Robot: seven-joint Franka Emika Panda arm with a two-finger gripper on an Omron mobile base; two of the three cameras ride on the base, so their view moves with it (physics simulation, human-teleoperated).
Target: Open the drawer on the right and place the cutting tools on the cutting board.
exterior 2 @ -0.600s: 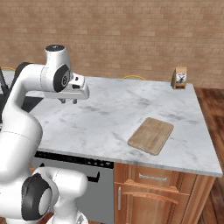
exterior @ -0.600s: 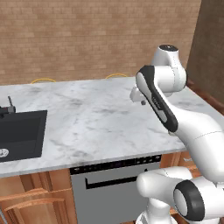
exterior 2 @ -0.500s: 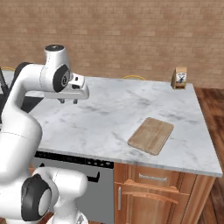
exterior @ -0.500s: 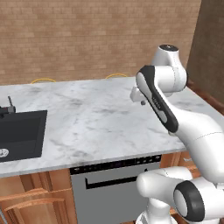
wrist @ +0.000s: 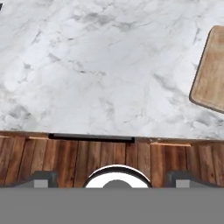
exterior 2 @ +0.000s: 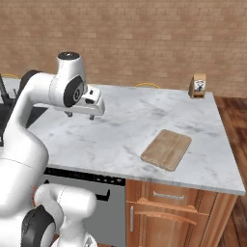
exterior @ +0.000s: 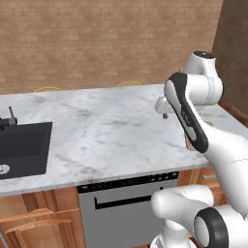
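1. Right base view gives us the cutting board [exterior 2: 167, 149], lying flat on the marble table [exterior 2: 125, 125] near its front edge, with nothing on it.
2. We see the drawer [exterior 2: 169, 195] just under the table edge below the cutting board, shut, its slim silver bar handle facing us.
3. We find our hand [exterior 2: 81, 116] hovering above the table, well apart from the cutting board on its sink-ward side, its fingers spread wide and holding nothing.
4. We note a small brown paper bag [exterior 2: 198, 86] standing upright at the back of the table, beyond the cutting board.
5. We see a grey dishwasher front [exterior 2: 103, 202] beside the drawer, on the side away from the table's end.
6. Left base view shows us a dark sink [exterior: 22, 150] sunk into the table at the far end from the cutting board, with wooden fronts [exterior: 38, 223] under it.
7. We see only open marble between hand and cutting board.
8. We note a brick wall [exterior 2: 144, 43] behind the table and wood flooring [exterior 2: 236, 130] past the cutting-board end.
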